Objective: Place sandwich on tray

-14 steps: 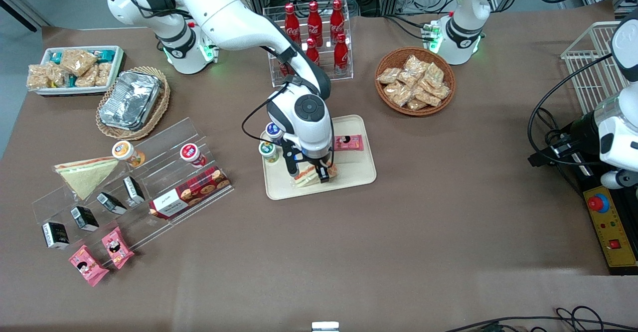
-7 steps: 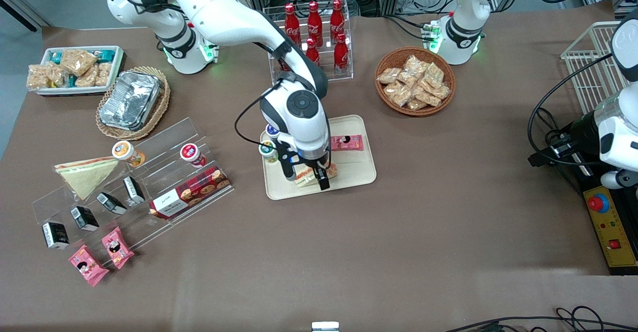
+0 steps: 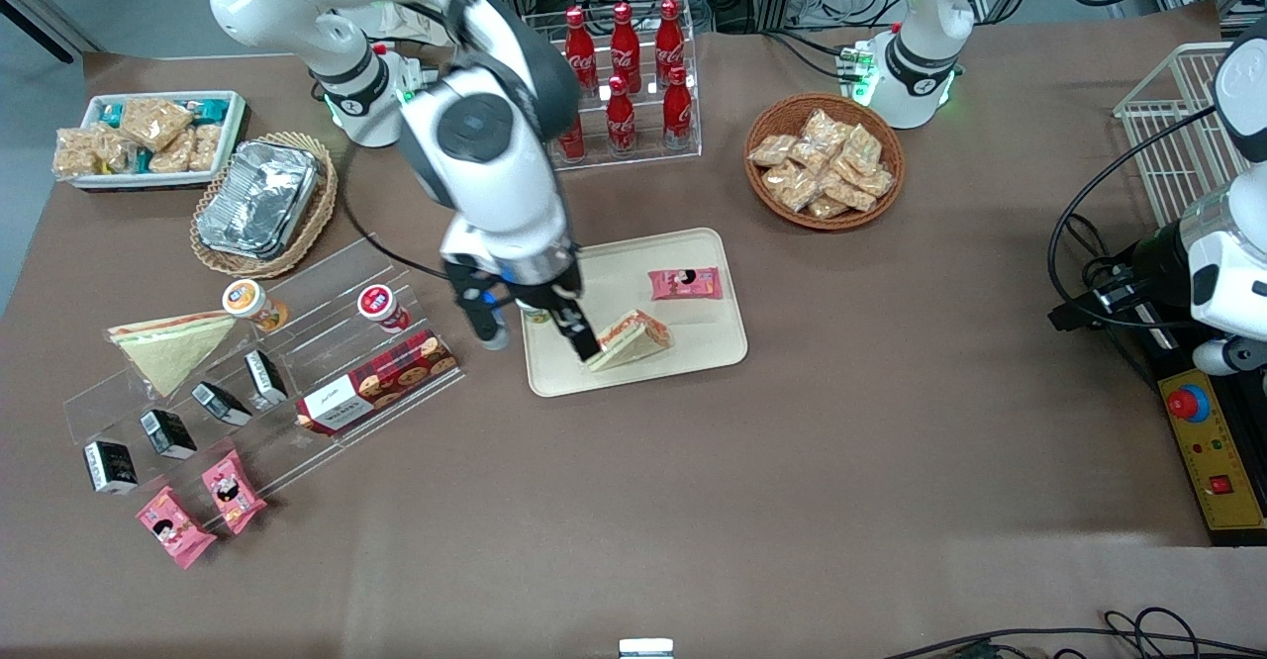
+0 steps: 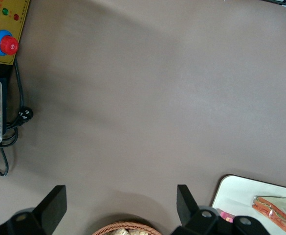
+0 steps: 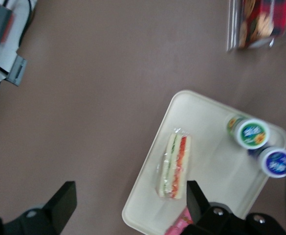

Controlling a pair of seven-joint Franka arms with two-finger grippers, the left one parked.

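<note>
The sandwich (image 3: 632, 337), a clear-wrapped wedge with an orange-red filling band, lies on the cream-beige tray (image 3: 708, 347) at its edge nearer the front camera. It also shows in the right wrist view (image 5: 174, 165) on the tray (image 5: 152, 188) and in the left wrist view (image 4: 275, 209). My right gripper (image 3: 535, 337) is open and empty. It is raised above the tray's end toward the working arm, both fingertips high above the sandwich. In the right wrist view the fingers (image 5: 63, 199) stand wide apart, above the sandwich.
A pink snack packet (image 3: 685, 283) and two small cups (image 5: 250, 133) lie on the tray. A clear stepped display (image 3: 267, 362) with a greenish sandwich (image 3: 168, 347), cups and a cookie box (image 3: 376, 382) stands toward the working arm's end. A cola rack (image 3: 619, 80) and snack basket (image 3: 824, 159) stand farther back.
The gripper has let go of the sandwich, risen and moved toward the working arm's end. The sandwich stays lying on the tray.
</note>
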